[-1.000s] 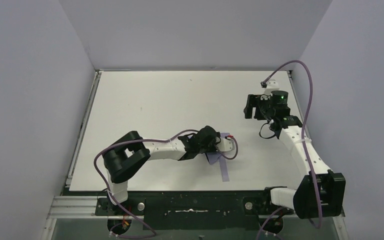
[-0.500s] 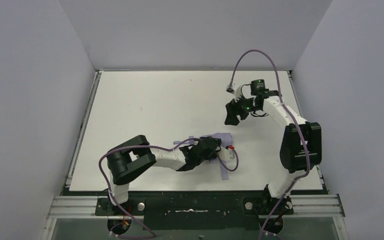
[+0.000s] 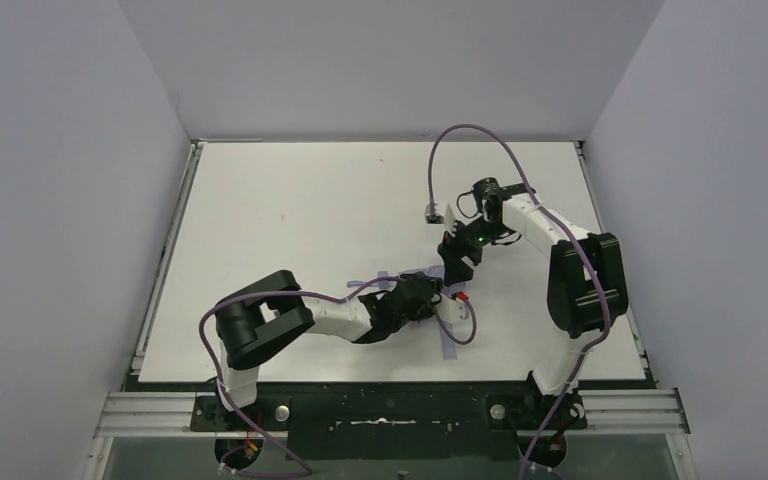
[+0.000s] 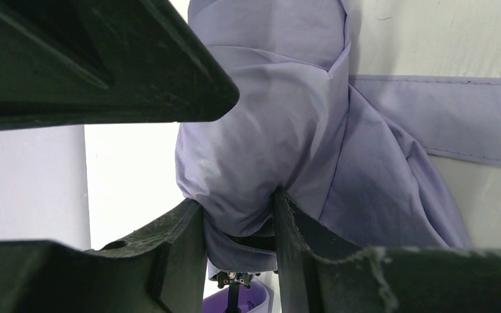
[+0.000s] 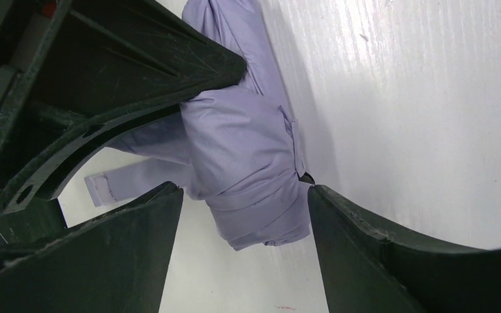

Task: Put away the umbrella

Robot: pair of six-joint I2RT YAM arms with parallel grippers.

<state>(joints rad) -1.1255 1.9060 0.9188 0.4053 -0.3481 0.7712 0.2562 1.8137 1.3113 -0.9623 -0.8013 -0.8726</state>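
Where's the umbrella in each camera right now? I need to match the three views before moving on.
Top external: the umbrella lies low of centre, toward the near edge.
Left wrist: it fills the middle, its fabric pinched between the left fingers.
Right wrist: it sits at centre, between the spread right fingers.
Shared landmark: the white table beneath it.
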